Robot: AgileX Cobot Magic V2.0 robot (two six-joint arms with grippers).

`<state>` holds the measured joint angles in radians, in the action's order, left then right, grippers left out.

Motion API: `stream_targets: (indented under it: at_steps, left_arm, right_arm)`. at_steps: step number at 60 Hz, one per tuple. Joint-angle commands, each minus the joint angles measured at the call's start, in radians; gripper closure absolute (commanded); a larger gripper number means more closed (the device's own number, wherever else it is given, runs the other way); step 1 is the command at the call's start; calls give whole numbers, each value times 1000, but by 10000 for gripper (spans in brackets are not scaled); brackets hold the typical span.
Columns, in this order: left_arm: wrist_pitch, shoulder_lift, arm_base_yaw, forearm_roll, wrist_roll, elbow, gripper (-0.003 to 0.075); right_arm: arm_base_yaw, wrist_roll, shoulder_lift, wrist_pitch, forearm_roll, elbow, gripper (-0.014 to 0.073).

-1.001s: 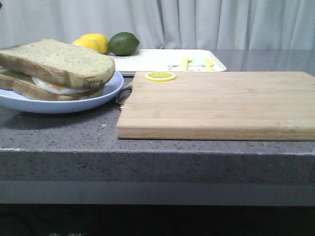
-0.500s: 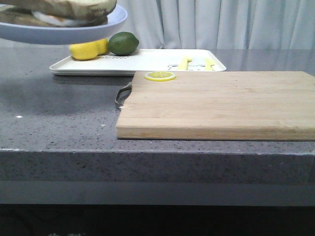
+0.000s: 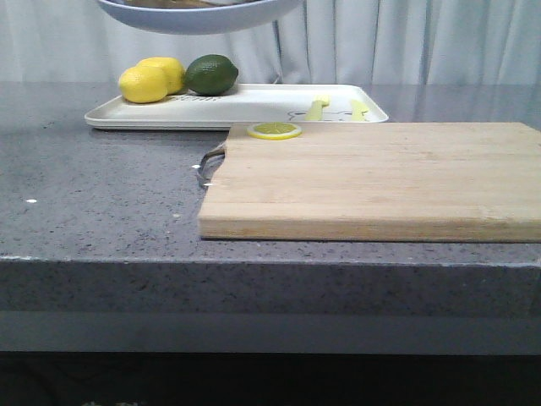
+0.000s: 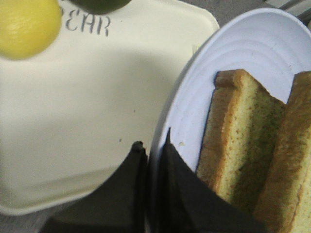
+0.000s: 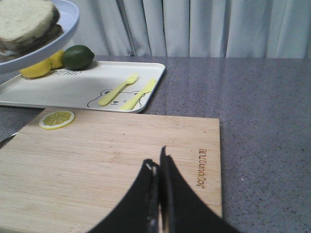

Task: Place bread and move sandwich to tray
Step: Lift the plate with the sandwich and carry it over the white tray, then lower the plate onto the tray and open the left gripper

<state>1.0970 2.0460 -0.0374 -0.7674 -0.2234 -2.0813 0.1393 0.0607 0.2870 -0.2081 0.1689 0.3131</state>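
My left gripper (image 4: 153,145) is shut on the rim of the pale blue plate (image 4: 252,58) and holds it in the air above the white tray (image 4: 87,121). The sandwich (image 4: 252,160) lies on the plate, two tan brown-crusted slices; its egg is hidden. In the front view the plate's underside (image 3: 199,13) and a sliver of the sandwich show at the top, above the tray (image 3: 254,106). In the right wrist view the plate (image 5: 63,29) with the sandwich (image 5: 26,22) hangs over the tray's (image 5: 73,87) far end. My right gripper (image 5: 158,165) is shut and empty above the wooden cutting board (image 5: 112,160). No separate plain slice shows.
Two lemons (image 3: 150,80) and a lime (image 3: 211,74) sit on the tray's left end. A yellow fork (image 5: 118,90) and knife (image 5: 138,94) lie on the tray. A lemon slice (image 3: 274,130) lies on the cutting board (image 3: 372,178), which has a metal handle (image 3: 209,165).
The plate with the sandwich has been lifted off the counter at the left and carried up and to the right, now above the tray. The right gripper has not visibly moved.
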Motion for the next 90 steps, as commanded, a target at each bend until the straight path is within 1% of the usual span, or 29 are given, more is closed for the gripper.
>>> stream_targets:
  at_steps: [1, 5, 11, 20, 34, 41, 59, 62, 65, 75, 80, 84, 90]
  left_arm:
    - [-31, 46, -25, -99, 67, -186, 739]
    - [-29, 133, -39, -99, 100, -301, 738]
    - [-27, 230, -48, -99, 135, -432, 738]
    - [-9, 336, -52, -97, 157, -529, 738]
    - [-4, 360, -39, -41, 157, -536, 738]
    - [-4, 360, -39, 21, 157, -536, 738]
    - [-38, 364, -45, 59, 153, -536, 733]
    - [-47, 364, -47, 59, 149, -536, 715]
    - [-51, 366, -47, 59, 143, -536, 680]
    - [-63, 382, -49, 59, 128, -536, 516]
    - [-63, 396, -49, 59, 128, -536, 450]
    - [-50, 402, -49, 59, 128, -536, 382]
    - [-27, 400, -45, 56, 128, -547, 306]
  right_arm:
    - [-6, 3, 7, 85, 1, 26, 668]
    - [-6, 3, 7, 85, 1, 26, 668]
    - [-6, 3, 7, 85, 1, 26, 668]
    - [-6, 3, 7, 85, 1, 26, 668]
    - [-6, 3, 7, 85, 1, 26, 668]
    - [-6, 3, 7, 85, 1, 26, 668]
    - [-6, 3, 7, 85, 1, 26, 668]
    - [-6, 3, 7, 85, 1, 26, 668]
    - [-6, 3, 7, 85, 1, 26, 668]
    - [-6, 3, 7, 85, 1, 26, 668]
    - [-6, 3, 7, 85, 1, 26, 668]
    - [-6, 3, 7, 85, 1, 26, 668]
    - [-6, 3, 7, 85, 1, 26, 668]
